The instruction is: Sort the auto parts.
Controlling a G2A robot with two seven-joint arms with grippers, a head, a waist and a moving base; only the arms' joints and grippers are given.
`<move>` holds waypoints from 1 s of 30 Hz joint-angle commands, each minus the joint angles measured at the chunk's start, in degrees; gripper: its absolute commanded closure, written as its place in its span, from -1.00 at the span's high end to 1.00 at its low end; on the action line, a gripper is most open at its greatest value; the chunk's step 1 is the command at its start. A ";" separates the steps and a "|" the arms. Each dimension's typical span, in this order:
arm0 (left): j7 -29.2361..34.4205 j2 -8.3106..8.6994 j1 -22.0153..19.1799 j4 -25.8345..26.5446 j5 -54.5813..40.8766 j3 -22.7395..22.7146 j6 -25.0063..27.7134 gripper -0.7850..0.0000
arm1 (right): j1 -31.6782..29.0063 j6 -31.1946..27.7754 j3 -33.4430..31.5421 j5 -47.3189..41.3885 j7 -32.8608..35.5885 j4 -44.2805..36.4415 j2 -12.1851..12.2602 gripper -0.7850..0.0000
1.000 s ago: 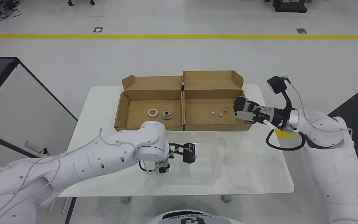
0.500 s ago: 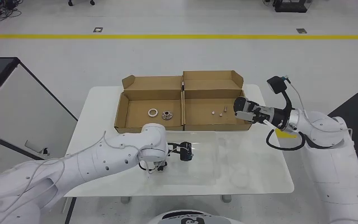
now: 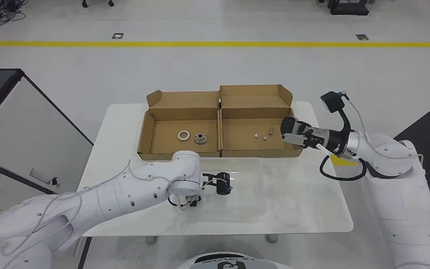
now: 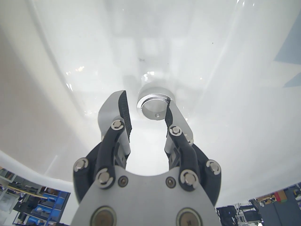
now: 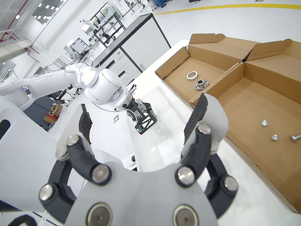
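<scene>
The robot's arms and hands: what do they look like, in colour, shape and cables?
The left arm and the right arm are glossy white rounded shells with thin cables outside; the right also carries a black cable loop. The left hand and the right hand each have a silver base plate, black links with silver bolts, and two silver fingers with black ribbed pads.

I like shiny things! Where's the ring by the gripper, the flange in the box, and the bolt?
ring (image 4: 149, 115): left wrist view, on its front wall.
flange (image 5: 201, 83): right wrist view, on its hub.
bolt (image 5: 294, 139): right wrist view, on its head.
</scene>
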State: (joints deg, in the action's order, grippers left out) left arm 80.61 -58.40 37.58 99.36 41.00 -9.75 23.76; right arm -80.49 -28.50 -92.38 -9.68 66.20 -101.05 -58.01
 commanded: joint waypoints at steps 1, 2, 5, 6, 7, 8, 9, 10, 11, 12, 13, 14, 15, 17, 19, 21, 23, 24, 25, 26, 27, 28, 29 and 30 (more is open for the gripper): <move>-0.39 -0.17 -0.05 -0.14 -0.16 0.01 0.38 -0.06 | 0.00 0.00 0.00 0.00 0.00 0.00 0.00 1.00; -0.42 -0.24 -0.07 -0.23 -0.10 0.01 0.41 -0.06 | 0.00 0.00 0.00 0.00 0.00 0.00 0.00 1.00; -1.01 -0.46 -0.18 -0.27 -0.74 0.01 0.99 -0.05 | 0.00 0.00 0.00 0.00 0.00 0.00 0.00 1.00; -1.23 -0.54 -0.20 -0.24 -1.02 0.01 1.22 -0.05 | 0.00 0.00 0.00 0.00 0.00 0.00 0.00 1.00; -1.39 -0.60 -0.35 -0.28 -1.19 0.01 1.37 -0.06 | 0.00 0.00 0.00 0.00 0.00 0.00 0.00 1.00; -1.40 -0.64 -0.54 -0.39 -1.25 0.01 1.38 -0.06 | 0.00 0.00 0.00 0.00 0.00 0.00 0.00 1.00; -1.19 -0.66 -0.77 -0.56 -1.11 0.01 1.18 -0.07 | 0.00 0.00 0.00 0.00 0.00 0.00 0.00 1.00; -1.09 -0.68 -0.94 -0.59 -1.23 0.01 1.07 -0.07 | 0.00 0.00 0.00 0.00 0.00 0.00 0.00 1.00; -0.99 -0.68 -1.23 -0.56 -1.41 0.01 0.97 -0.07 | 0.00 0.00 0.00 0.00 0.00 0.00 0.00 1.00; -0.83 -0.67 -1.50 -0.47 -1.56 0.01 0.82 -0.08 | 0.00 0.00 0.00 0.00 0.00 0.00 0.00 1.00; -0.68 -0.63 -1.79 -0.35 -1.77 0.01 0.66 -0.08 | 0.00 0.00 0.00 0.00 0.00 0.00 0.00 1.00; -0.44 -0.59 -2.10 -0.25 -1.68 0.01 0.42 -0.08 | 0.00 0.00 0.00 0.00 0.00 0.00 0.00 1.00; -0.29 -0.53 -2.19 -0.18 -1.71 0.01 0.27 -0.08 | 0.00 0.00 0.00 0.00 0.00 0.00 0.00 1.00; 0.07 -0.39 -2.23 -0.34 -1.50 0.01 -0.09 -0.08 | 0.00 0.00 0.00 0.00 0.00 0.00 0.00 1.00; 0.44 -0.26 -1.84 -0.68 -0.80 0.01 -0.46 -0.08 | 0.00 0.00 0.00 0.00 0.00 0.00 0.00 1.00; 0.47 -0.19 -1.27 -1.00 0.09 0.01 -0.49 -0.08 | 0.00 0.00 0.00 0.00 0.00 0.00 0.00 1.00; 0.17 -0.20 -0.80 -1.24 0.67 0.01 -0.18 -0.08 | 0.00 0.00 0.00 0.00 0.00 0.00 0.00 1.00; 0.04 -0.23 -0.61 -1.33 0.86 0.01 -0.05 -0.08 | 0.00 0.00 0.00 0.00 0.00 0.00 0.00 1.00; -0.05 -0.27 -0.46 -1.40 1.15 0.01 0.04 -0.08 | 0.00 0.00 0.00 0.00 0.00 0.00 0.00 1.00; -0.20 -0.33 -0.30 -1.45 1.26 0.01 0.19 -0.08 | 0.00 0.00 0.00 0.00 0.00 0.00 0.00 1.00; -0.46 -0.40 -0.19 -1.38 1.21 0.01 0.45 -0.08 | 0.00 0.00 0.00 0.00 0.00 0.00 0.00 1.00; -0.65 -0.46 -0.17 -1.38 1.19 0.01 0.63 -0.08 | 0.00 0.00 0.00 0.00 0.00 0.00 0.00 1.00; -0.98 -0.53 -0.13 -1.27 0.77 0.01 0.97 -0.08 | 0.00 0.00 0.00 0.00 0.00 0.00 0.00 1.00; -1.34 -0.60 -0.19 -1.08 0.20 0.01 1.33 -0.07 | 0.00 0.00 0.00 0.00 0.00 0.00 0.00 1.00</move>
State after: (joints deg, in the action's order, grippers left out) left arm 79.68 -58.92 37.45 98.08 41.85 -9.74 24.69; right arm -80.49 -28.50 -92.38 -9.68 66.20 -101.05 -58.01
